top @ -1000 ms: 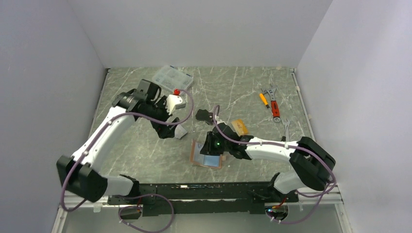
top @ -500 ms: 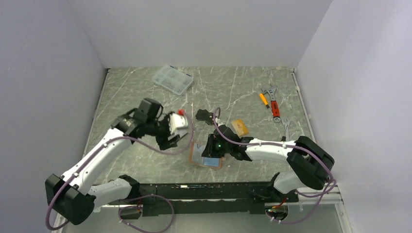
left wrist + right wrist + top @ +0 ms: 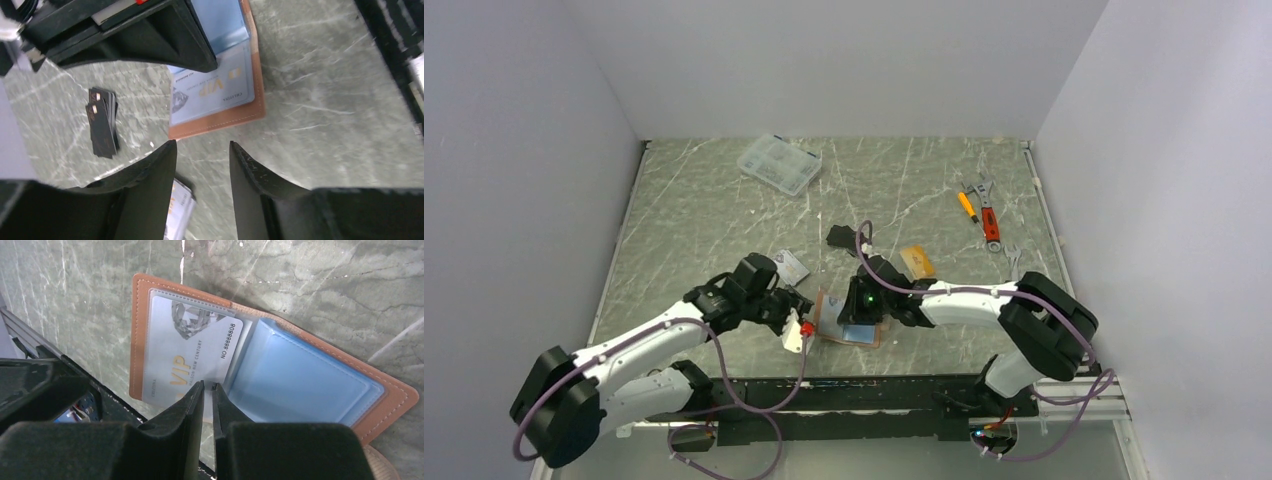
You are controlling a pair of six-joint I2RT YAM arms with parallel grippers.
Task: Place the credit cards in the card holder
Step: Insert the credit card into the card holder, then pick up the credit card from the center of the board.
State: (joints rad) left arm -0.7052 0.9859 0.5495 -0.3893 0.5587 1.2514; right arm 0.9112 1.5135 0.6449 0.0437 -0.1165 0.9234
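Holder (image 3: pixel 137 340) lies open, silver card (image 3: pixel 185 350) in it.
Left gripper (image 3: pixel 202 150) half open, empty; right gripper (image 3: pixel 208 386) nearly closed at card's edge, hold unclear.

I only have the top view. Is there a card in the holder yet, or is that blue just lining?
Observer: There is one. The right wrist view shows a pale VIP card in the clear pocket of the open holder, beside a blue inner flap.
Operator: Where are the right fingers on it?
Observer: The right gripper is at that card's near edge, jaws almost together. I can't tell whether they pinch it.
Operator: Is the left one carrying anything?
Observer: No. The left gripper has its jaws apart with nothing between them, just short of the holder's edge.
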